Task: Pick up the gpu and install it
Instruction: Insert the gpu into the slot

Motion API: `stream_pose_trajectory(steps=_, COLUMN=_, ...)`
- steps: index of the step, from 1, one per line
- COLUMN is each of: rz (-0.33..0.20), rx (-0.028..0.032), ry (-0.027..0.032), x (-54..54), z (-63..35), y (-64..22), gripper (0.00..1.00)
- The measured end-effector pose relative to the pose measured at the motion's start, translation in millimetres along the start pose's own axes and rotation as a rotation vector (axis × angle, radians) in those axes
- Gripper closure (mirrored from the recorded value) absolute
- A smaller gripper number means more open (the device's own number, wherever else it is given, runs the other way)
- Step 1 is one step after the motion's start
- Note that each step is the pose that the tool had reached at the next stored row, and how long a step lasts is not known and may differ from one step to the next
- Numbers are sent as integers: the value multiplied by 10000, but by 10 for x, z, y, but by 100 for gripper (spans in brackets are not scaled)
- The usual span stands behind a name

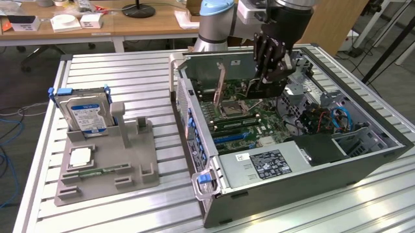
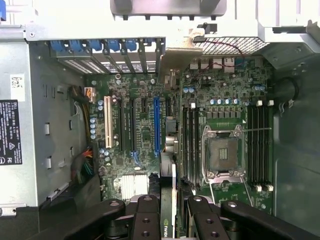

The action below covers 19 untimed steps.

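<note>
You see the gripper (image 1: 268, 82) hanging over the open computer case (image 1: 363, 160), above the far part of the motherboard (image 1: 246, 121), and its fingers (image 2: 148, 220) are closed narrow on the gpu (image 2: 169, 205), which stands on its edge between them. In the wrist view the card's edge is above the board, between the blue slot (image 2: 156, 125) and the empty processor socket (image 2: 223, 152). On the exterior view's left, the grey holder (image 1: 107, 165) carries the blue-labelled hard drive (image 1: 83, 114) upright at its far end.

so beside the open black computer case (image 1: 363, 160): one blue-labelled silver hard drive (image 1: 87, 114), one grey plastic holder tray (image 1: 107, 170), one silver processor chip, one green memory stick, that's it
</note>
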State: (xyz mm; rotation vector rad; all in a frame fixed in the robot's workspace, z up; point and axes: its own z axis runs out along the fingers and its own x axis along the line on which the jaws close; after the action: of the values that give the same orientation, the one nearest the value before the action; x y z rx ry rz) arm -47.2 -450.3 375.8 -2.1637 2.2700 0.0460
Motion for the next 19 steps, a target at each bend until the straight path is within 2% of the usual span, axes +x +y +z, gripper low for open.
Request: stream_pose_trajectory(steps=19, rz=0, rx=0, ry=0, x=2, z=91, y=-2, gripper=74)
